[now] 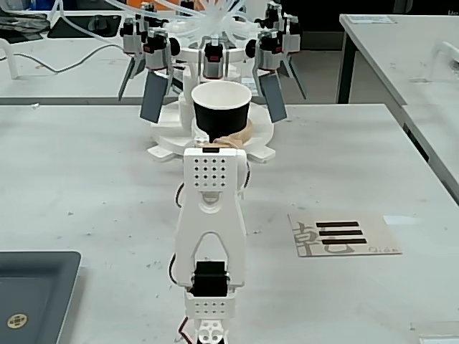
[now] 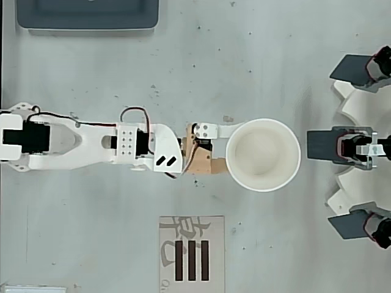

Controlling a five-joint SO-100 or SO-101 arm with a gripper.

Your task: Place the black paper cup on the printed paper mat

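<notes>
The matte black tapered paper cup (image 2: pixel 263 154) is held clamped in the white pincer (image 2: pixel 227 152), still to be carried toward seven o'clock in the overhead view onto the cream printed paper mat (image 2: pixel 192 253) on the tabletop (image 2: pixel 275 61).

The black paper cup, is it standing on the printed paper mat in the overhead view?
No, the black paper cup is at the gripper, apart from the printed paper mat.

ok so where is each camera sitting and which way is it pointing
Fixed view: behind the arm's base, raised, facing forward and down along the arm to the black paper cup; printed paper mat on the right.
Overhead view: above the table, looking straight down; arm reaches rightward, hand at the cup.
Shared: arm, cup, mat, dark tray.
</notes>
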